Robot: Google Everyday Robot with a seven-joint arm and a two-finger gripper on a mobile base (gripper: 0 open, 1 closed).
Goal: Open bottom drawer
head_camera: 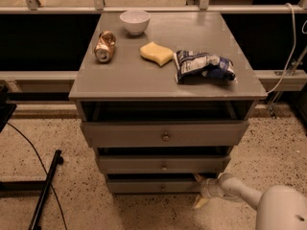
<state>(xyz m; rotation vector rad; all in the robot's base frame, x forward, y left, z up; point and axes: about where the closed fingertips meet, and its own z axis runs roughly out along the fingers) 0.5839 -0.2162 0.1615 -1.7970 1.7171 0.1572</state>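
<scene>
The bottom drawer (144, 186) is the slimmest grey front at the foot of the cabinet, with a small round knob (162, 188) at its centre. It has a dark gap between it and the middle drawer (160, 165). My gripper (198, 189) is low at the drawer's right end, coming in from the lower right on a white arm (240, 191). Its two tan fingers (198, 203) are spread apart, one above and one below. It holds nothing and is well right of the knob.
The top drawer (165, 134) is the tallest front. On the cabinet top (144, 75) lie a white bowl (135, 21), a crushed can (105, 46), a yellow sponge (156, 53) and a chip bag (204, 66). A black stand leg (45, 190) and cable cross the floor at left.
</scene>
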